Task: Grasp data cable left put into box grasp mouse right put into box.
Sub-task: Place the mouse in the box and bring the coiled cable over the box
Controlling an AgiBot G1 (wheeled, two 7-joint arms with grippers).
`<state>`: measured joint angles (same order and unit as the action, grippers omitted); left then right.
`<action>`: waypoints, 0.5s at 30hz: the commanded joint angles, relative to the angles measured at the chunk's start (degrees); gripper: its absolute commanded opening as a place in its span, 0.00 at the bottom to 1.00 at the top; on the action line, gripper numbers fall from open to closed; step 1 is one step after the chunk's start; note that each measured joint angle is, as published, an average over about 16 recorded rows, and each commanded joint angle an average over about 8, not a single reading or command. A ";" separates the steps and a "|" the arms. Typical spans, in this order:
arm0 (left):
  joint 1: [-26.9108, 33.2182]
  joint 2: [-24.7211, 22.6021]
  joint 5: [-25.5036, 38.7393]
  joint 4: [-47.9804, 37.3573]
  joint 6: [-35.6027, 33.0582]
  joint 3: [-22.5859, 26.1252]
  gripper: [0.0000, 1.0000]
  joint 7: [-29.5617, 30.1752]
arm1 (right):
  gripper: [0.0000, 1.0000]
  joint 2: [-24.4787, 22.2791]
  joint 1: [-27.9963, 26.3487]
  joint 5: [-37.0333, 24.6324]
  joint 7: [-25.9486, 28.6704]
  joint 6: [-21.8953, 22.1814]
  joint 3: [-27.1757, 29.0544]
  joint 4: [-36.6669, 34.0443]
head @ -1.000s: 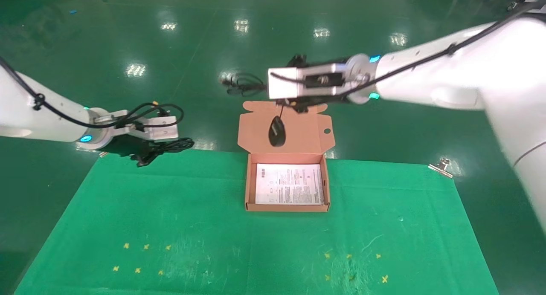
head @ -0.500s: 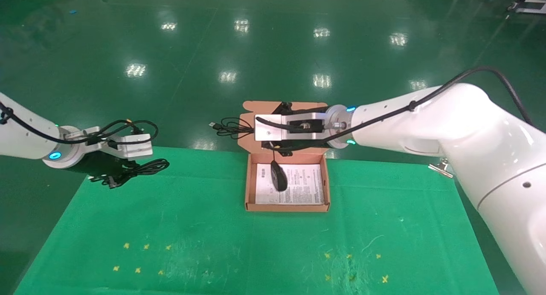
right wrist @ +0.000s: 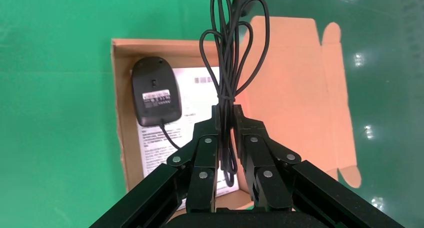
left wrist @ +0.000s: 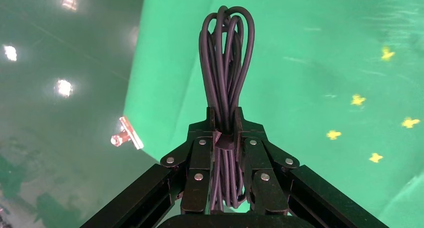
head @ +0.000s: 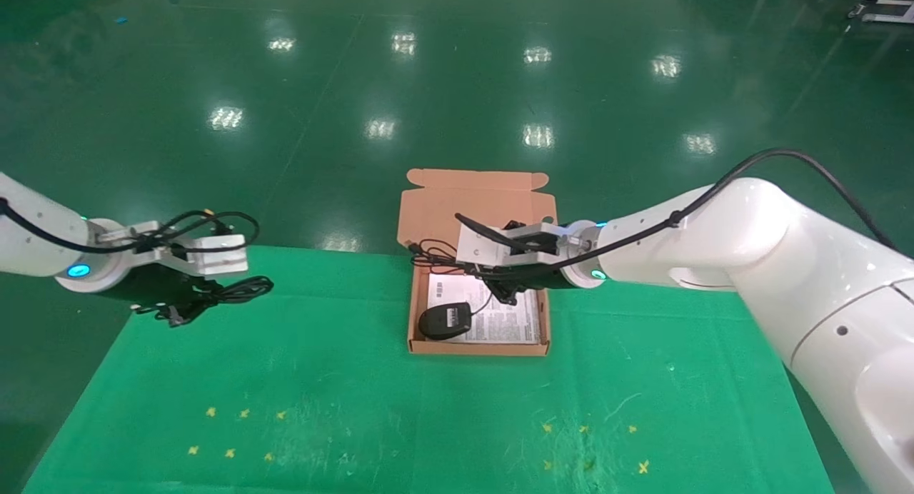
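My right gripper (right wrist: pixel 226 119) sits low over the box (head: pixel 413 315), jaws pinched on the mouse's cord (right wrist: pixel 227 48), not its body; that's why the mouse (head: pixel 444 320) lies belly-up in the box's near-left corner on the white sheet (head: pixel 510 321) while the cord loops hang over the open lid (head: pixel 435 201); my left gripper (left wrist: pixel 225 125) waits over the mat's (head: pixel 343 380) far-left edge, clamped around the data cable (left wrist: pixel 226 63) at mid-bundle; the tie is probably just at the jaws, hard to confirm.

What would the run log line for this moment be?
right gripper: shut on mouse cord | black oval mouse: in orange-brown cardboard box | left gripper: shut on black data cable bundle
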<state>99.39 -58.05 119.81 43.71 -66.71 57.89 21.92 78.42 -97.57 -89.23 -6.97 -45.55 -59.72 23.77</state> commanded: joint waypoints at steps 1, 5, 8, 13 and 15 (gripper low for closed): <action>-0.36 0.23 -0.05 1.33 -0.42 0.04 0.00 0.62 | 1.00 -0.02 -0.31 0.04 1.51 0.03 -1.51 0.35; -1.70 -0.30 -1.34 3.00 -0.67 -0.06 0.00 0.51 | 1.00 -0.07 -0.56 1.00 2.51 0.63 -3.39 0.78; -2.72 -1.46 -2.39 3.23 -0.12 -0.17 0.00 -0.17 | 1.00 -0.10 -0.73 1.80 2.92 1.03 -4.61 0.93; -4.30 -5.12 -4.49 0.75 2.80 -0.57 0.00 -3.38 | 1.00 -0.35 -2.01 2.71 2.69 2.44 -6.10 0.15; -4.73 -7.09 -5.41 -1.16 4.69 -0.86 0.00 -5.36 | 1.00 -0.55 -3.01 2.72 2.18 3.31 -6.52 -0.84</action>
<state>95.04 -65.54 114.54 41.83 -61.23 56.90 16.05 77.84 -100.86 -86.82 -5.09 -42.23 -66.08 22.25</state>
